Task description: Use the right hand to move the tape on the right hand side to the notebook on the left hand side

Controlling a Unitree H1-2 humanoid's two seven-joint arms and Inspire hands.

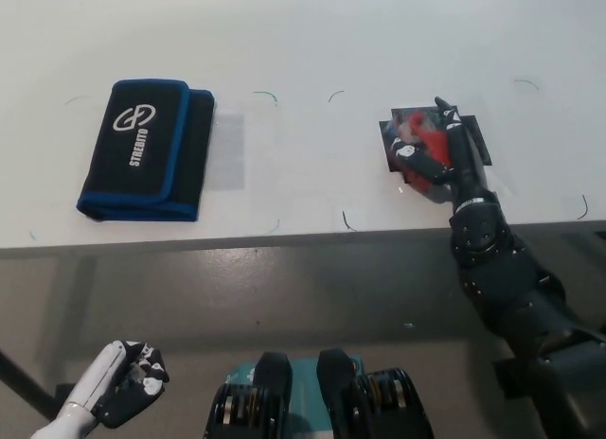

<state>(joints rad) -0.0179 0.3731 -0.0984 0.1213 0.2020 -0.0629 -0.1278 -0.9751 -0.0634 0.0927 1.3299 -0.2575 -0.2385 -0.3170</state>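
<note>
A black notebook (pixel 147 148) trimmed in bright blue, with a white logo and lettering printed on the cover. The tape (pixel 419 142) is seen as red with a bit of blue, sat over a black patch (pixel 476 136). All of it is laid on a plain white table (pixel 303 42).

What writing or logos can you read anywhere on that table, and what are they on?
"STREBITO": white capitals running lengthwise along the black notebook with blue edging, beside a round white logo.
Red tape dispenser under the black right hand: no readable text; it is blurred and mostly covered.
</note>
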